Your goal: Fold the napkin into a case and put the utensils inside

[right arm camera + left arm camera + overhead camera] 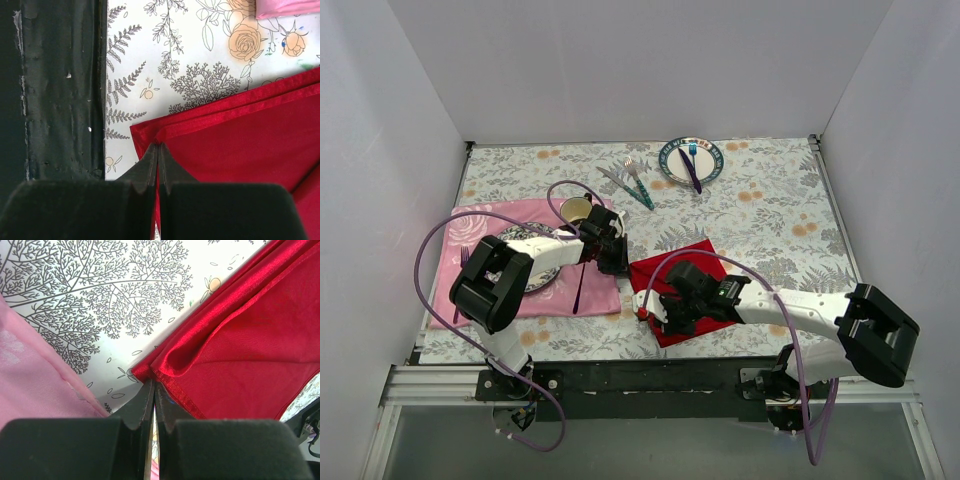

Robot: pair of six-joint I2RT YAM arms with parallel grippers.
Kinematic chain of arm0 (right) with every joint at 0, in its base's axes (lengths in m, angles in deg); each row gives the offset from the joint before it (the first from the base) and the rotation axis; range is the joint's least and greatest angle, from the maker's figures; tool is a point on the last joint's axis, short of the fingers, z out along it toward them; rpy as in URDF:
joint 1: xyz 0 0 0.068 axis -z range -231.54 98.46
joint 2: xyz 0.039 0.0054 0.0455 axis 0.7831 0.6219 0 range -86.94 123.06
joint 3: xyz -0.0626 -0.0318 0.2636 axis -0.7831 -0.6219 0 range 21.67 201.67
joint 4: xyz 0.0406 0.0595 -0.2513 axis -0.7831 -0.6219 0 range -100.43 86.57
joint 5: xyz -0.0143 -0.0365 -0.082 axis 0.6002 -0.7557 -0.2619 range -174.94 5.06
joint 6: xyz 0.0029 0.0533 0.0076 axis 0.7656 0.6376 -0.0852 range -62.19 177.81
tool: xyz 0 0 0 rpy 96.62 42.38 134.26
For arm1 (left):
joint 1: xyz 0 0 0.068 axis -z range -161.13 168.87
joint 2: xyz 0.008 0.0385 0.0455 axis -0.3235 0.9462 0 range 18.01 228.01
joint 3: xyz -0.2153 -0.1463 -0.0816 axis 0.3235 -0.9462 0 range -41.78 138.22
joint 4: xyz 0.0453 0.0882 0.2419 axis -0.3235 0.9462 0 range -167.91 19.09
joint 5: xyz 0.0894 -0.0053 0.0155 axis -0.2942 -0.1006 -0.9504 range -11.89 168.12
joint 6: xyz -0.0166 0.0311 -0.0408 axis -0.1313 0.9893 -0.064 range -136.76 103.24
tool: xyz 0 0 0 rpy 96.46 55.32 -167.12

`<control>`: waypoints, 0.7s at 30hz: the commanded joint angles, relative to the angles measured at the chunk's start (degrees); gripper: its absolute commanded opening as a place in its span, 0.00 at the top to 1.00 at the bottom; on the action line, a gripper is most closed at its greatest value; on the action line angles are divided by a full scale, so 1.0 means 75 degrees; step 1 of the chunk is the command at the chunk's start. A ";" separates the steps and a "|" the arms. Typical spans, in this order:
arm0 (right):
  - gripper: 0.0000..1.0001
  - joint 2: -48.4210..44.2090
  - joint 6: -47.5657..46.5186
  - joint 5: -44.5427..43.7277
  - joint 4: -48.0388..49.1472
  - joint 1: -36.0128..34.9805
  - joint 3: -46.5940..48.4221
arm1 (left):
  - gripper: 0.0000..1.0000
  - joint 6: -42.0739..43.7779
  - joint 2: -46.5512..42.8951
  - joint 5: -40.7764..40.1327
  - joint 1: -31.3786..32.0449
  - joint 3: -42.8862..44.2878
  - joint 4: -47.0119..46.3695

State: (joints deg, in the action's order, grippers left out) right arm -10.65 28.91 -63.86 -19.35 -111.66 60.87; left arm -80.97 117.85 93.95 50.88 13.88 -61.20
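**Napkin.** The napkin lies on the patterned table, near the front edge and just right of the pink placemat.
- Orientation: it sits diagonally to the table edges. One corner points left toward the placemat and one corner points toward the front rail.
- Long axis: this cannot be read, because the right arm covers most of the cloth in the top view.
- Appearance: plain bright red with a satin sheen and stitched hems.
  - In the right wrist view, two hemmed edges of the napkin run parallel, one just inside the other, so the cloth is doubled.
  - In the left wrist view, the napkin shows a raised ripple running away from its corner.

**Grippers.**
- The left gripper sits at the left corner. Its fingers are pressed together, pinching the corner hem.
- The right gripper sits at the front-left corner, just beside the front rail. Its fingers are pinched on the red cloth, which shows in the slit between them.

**Utensils.** The utensils lie side by side on the table, well apart from the napkin toward the back. Their teal handles point toward the front right.

**Surroundings.** A plate near the back edge carries a blue fork and a purple knife.
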 commanded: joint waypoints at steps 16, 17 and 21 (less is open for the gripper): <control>0.99 -0.0258 -0.0060 0.0295 -0.0033 -0.0023 -0.0293 | 1.00 0.0123 0.0119 -0.0400 0.0009 0.0184 0.0163; 0.99 -0.0258 -0.0037 0.0306 -0.0022 -0.0023 -0.0282 | 1.00 0.0123 0.0119 -0.0412 0.0009 0.0184 0.0163; 0.99 -0.0211 0.0127 0.0423 0.0084 -0.0012 -0.0153 | 1.00 0.0123 0.0119 -0.0389 -0.0002 0.0184 0.0163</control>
State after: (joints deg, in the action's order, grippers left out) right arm -12.14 29.08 -62.85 -20.05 -111.66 58.92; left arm -80.90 118.09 93.69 50.88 14.21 -61.07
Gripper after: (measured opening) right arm 0.023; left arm 0.009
